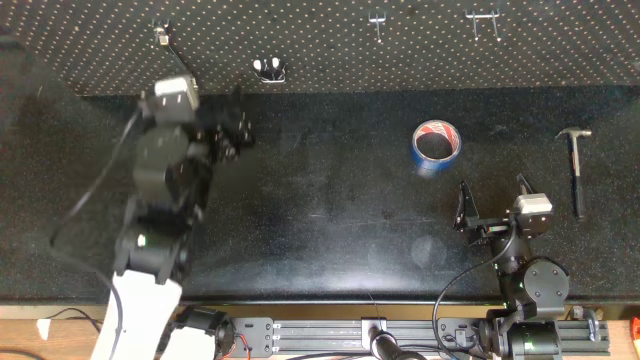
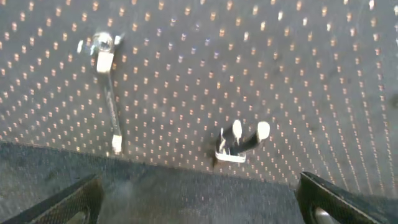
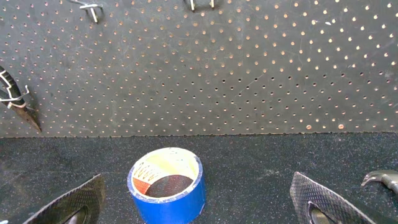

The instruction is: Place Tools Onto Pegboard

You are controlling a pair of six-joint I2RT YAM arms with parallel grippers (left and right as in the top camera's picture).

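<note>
The right gripper (image 1: pixel 491 188) is held wide open and empty, low over the tabletop (image 1: pixel 320 210) and facing the pegboard (image 1: pixel 300 40). The tape (image 3: pixel 166 183) lies flat on the tabletop just ahead of it, between the lines of the two fingers, with its core opening upward. The tape is judged to be light and fairly stiff, with a smooth blue outer wrap that may slip. It is best taken across the wall, one finger inside the core and one outside, so that the opening is left free for a hook. The hammer (image 1: pixel 575 170) lies further to the right, well apart from the tape, with its head toward the pegboard. It is judged to be heavy and head-biased. A hold on the handle close to the head is advised, because a grip far down the handle would let it pivot. Two bare hooks (image 1: pixel 377 20) stand in the pegboard above the tape. The left gripper (image 2: pixel 200 182) is also wide open and empty, raised close to the left part of the pegboard. A slim tool (image 2: pixel 107 81) hangs there from a peg, and a white-tipped piece (image 2: pixel 239 143) sits at the foot of the pegboard. Its kind cannot be told.
</note>
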